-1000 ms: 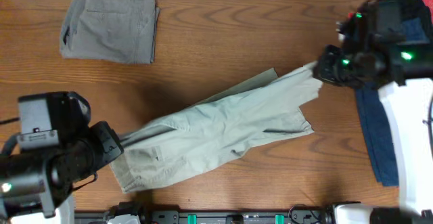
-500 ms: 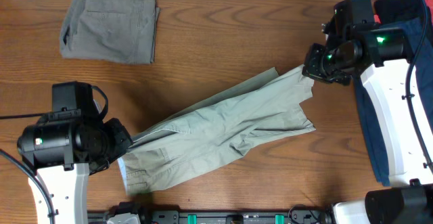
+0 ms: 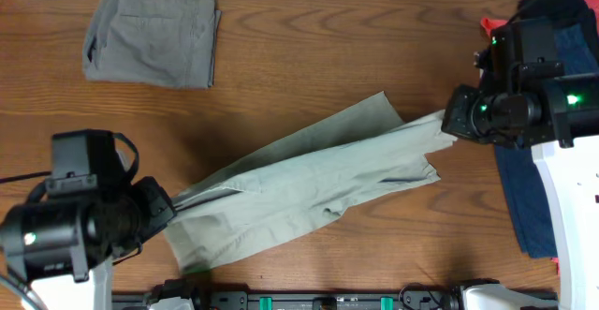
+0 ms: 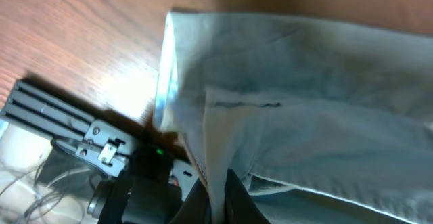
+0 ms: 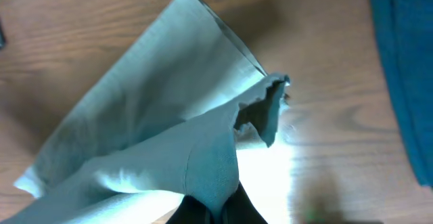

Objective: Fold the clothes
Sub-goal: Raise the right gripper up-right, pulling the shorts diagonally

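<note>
Left gripper [image 3: 171, 203], right gripper [image 3: 449, 123] clamp khaki shorts [image 3: 309, 181] ends; grey-olive pair [image 3: 150, 34] apart; navy pair [image 3: 517, 193] beneath right arm [image 3: 573, 193].

Brown wood-grain table [image 3: 309, 57], black rail with green fittings [image 3: 328, 302] along its near edge

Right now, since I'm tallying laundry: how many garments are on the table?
3. Khaki shorts stretched across the middle; grey pair folded top left; navy piece at the right edge, partly under the arm. More may be hidden there.
</note>
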You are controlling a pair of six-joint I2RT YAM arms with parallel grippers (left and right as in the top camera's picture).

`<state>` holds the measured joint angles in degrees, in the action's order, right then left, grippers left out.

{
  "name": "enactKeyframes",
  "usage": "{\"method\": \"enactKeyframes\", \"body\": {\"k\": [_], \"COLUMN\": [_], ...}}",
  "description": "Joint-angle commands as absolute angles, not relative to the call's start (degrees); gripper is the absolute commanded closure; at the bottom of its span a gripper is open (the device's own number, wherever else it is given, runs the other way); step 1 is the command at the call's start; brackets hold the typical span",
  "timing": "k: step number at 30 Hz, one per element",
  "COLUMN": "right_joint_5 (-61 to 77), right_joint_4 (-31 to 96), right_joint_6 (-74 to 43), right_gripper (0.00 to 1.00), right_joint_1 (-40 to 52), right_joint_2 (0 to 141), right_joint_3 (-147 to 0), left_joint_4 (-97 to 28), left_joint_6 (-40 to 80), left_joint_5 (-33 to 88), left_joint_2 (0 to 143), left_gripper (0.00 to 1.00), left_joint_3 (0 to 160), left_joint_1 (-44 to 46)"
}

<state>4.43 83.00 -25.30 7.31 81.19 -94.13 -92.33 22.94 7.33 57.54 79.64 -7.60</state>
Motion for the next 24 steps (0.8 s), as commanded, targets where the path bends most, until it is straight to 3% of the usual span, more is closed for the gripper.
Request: {"method": "enactKeyframes", "body": {"k": [1,24], "right_joint_5": [-0.1,-1.5], "right_joint_4": [84.0,80.6], "right_joint_6": [-26.1,-25.6], "right_gripper": [0.99,0.99], "right_joint_1": [6.4,6.4], "right_joint_2": [80.9,90.1], "right_joint_3": [-94.8,-94.8], "left_joint_4": [-96.8,-94.1], "left_joint_6": [23.0,22.2], "left_joint_5": [6.6,2.9], "left_joint_2": [56.8,66.3], "left_gripper": [0.94,0.94], "left_joint_3": [82.8,80.4], "left_joint_1": [-7.6,-7.6]}}
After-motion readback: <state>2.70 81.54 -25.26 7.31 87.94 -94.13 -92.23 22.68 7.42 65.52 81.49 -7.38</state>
